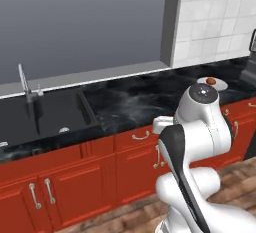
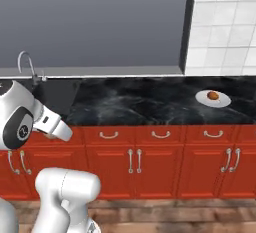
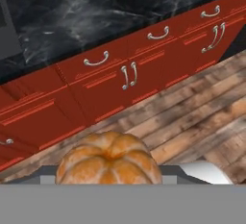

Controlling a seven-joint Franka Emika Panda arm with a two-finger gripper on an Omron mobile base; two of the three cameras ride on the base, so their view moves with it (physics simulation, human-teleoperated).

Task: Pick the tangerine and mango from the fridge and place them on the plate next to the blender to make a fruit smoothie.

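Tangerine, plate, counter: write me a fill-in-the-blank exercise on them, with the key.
1. The tangerine sits in the robot's ____.
2. The reddish fruit, the mango, lies on the white ____.
3. The cabinets under the black counter are coloured ____.
4. The faucet stands at the ____.

Missing words: end effector; plate; red; sink

Glossy black marbled counter point(image 2: 140, 104), red cabinets point(image 2: 160, 169) with metal handles, wood-plank floor point(image 3: 202, 117).
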